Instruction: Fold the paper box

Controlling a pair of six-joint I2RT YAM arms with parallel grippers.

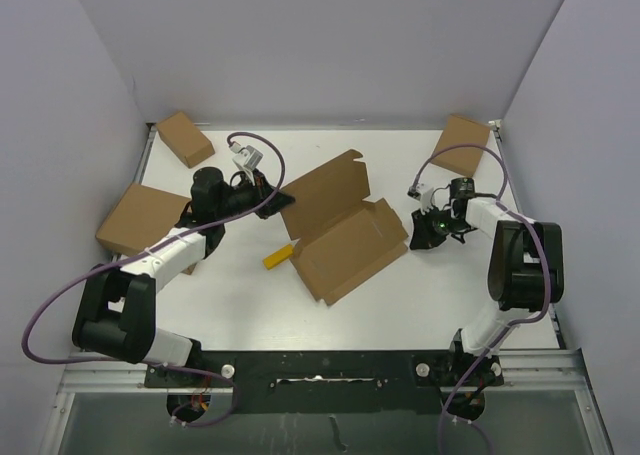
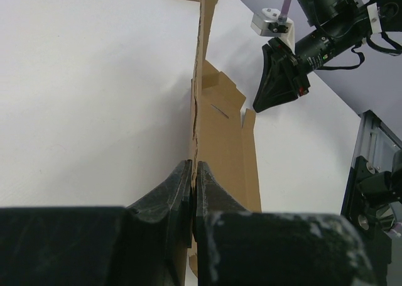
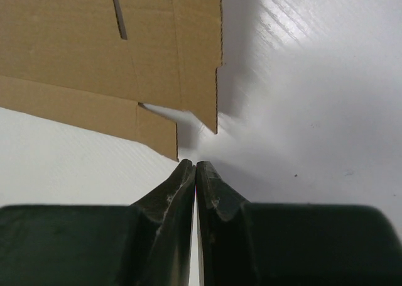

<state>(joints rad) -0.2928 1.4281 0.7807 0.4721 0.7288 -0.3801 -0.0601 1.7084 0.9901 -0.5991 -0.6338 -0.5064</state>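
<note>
Pinching paper box [image 1: 345,240] lid at 9 o'clock, left gripper [image 2: 193,170] props it upright | right gripper [image 3: 195,166] pressed together, empty, 3 o'clock

Left tool [image 2: 193,168] pinched closed, reaching inward, right tool [image 3: 195,166] closed, tips pointing inward

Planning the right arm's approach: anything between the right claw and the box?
Nothing visible. Only bare table separates the shut right claw from the box; the yellow block lies on its other side.
</note>
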